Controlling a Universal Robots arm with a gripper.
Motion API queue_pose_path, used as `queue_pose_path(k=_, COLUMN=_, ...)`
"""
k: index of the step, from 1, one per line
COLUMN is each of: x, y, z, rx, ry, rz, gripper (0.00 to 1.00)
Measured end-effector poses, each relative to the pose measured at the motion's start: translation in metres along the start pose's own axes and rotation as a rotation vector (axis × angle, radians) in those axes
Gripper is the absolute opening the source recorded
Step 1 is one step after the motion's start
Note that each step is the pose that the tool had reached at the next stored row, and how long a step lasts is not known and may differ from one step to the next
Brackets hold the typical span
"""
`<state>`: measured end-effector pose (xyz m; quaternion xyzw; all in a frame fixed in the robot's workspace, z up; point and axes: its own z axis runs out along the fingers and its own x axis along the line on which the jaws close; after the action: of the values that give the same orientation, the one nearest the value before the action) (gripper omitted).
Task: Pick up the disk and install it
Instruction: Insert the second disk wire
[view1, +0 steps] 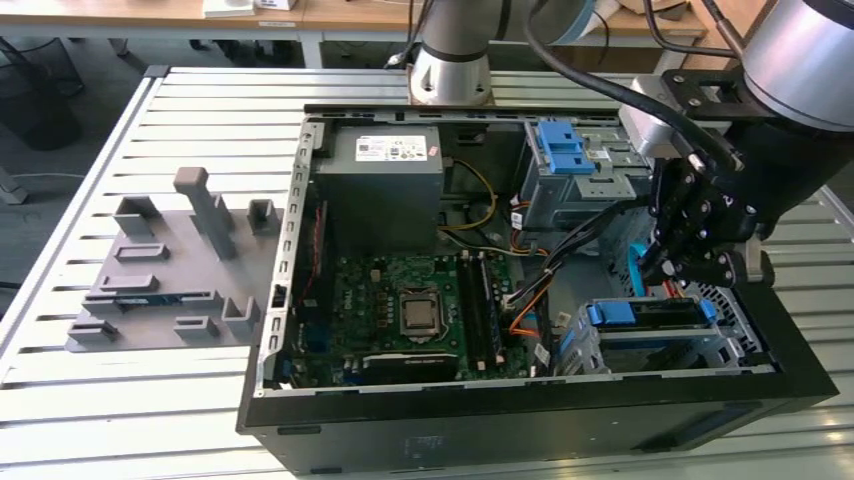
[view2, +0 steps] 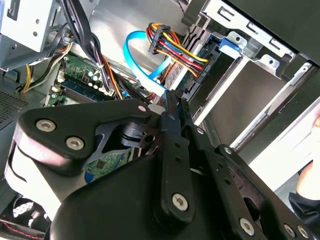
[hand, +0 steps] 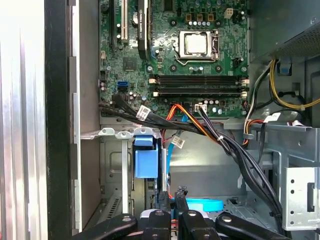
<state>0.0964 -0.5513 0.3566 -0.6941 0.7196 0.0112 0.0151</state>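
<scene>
The disk (view1: 663, 314) lies flat in the metal bay at the front right corner of the open computer case (view1: 534, 420), with its blue bracket (view1: 613, 313) at the inner end. My gripper (view1: 657, 275) hangs just above that bay, holding a light blue data cable (view2: 142, 62). In both wrist views the black fingers (view2: 172, 107) stand nearly closed with the cable between them. The first wrist view shows my gripper (hand: 172, 197) a short way from a blue plastic tab (hand: 146, 162) on the bay's edge.
The motherboard (view1: 414, 310) fills the case's middle, and bundled coloured and black cables (hand: 225, 145) cross toward the bays. A grey box with a white sticker (view1: 380, 170) and a cage with a blue latch (view1: 571, 150) sit at the back. A grey fixture (view1: 174, 270) lies left of the case.
</scene>
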Motion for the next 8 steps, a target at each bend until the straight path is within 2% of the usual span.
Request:
queue_pose_path(k=1, x=0.0, y=0.0, z=0.0001, rx=0.0, ry=-0.0001, rz=0.0, gripper=0.16)
queue_pose_path(k=2, x=0.0104, y=-0.0005, z=0.0053, rx=0.0, ry=-0.0003, rz=0.0, gripper=0.16)
queue_pose_path(k=5, x=0.0104, y=-0.0041, z=0.0076, rx=0.0, ry=-0.0001, rz=0.0, gripper=0.16)
queue_pose_path(k=8, x=0.0105, y=-0.0044, z=0.0099, rx=0.0, ry=-0.0001, rz=0.0, gripper=0.16)
